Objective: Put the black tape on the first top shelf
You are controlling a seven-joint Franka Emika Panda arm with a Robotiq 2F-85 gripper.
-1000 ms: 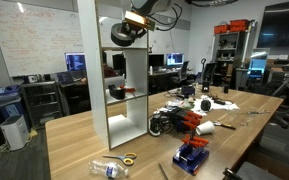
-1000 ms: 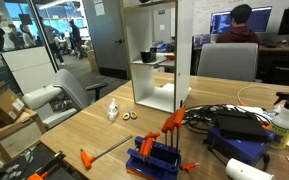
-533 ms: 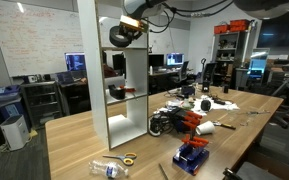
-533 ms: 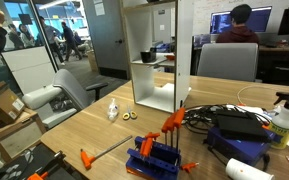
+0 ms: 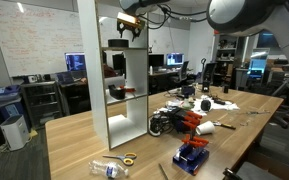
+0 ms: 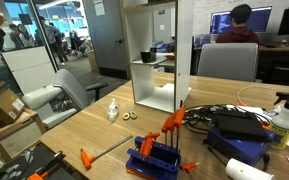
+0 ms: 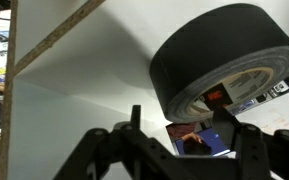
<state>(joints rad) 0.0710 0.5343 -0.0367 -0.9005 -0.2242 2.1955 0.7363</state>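
In the wrist view the black tape (image 7: 222,58) fills the upper right, a thick matte roll lying against a white board. My gripper (image 7: 180,125) is open; a bright screen shows through the gap between its fingers. The right finger (image 7: 226,128) overlaps the roll's lower edge, and nothing sits between the jaws. In an exterior view the gripper (image 5: 129,24) hangs just above the first top shelf (image 5: 136,47) of the tall white unit, and the tape (image 5: 117,41) shows as a dark shape on that board. In an exterior view the shelf (image 6: 156,8) lies at the frame's top; tape and gripper are out of view there.
A dark object (image 5: 114,90) stands on the lower board. On the wooden table (image 5: 84,135) lie a pair of yellow-orange scissors (image 5: 128,158), a clear bottle (image 5: 106,168), a blue and orange tool rack (image 5: 191,155) and cables (image 5: 169,122). A person (image 6: 242,25) sits behind the table.
The gripper carried the tape up to the top board, then its jaws opened. The roll now lies free on the board and the gripper stands slightly higher.
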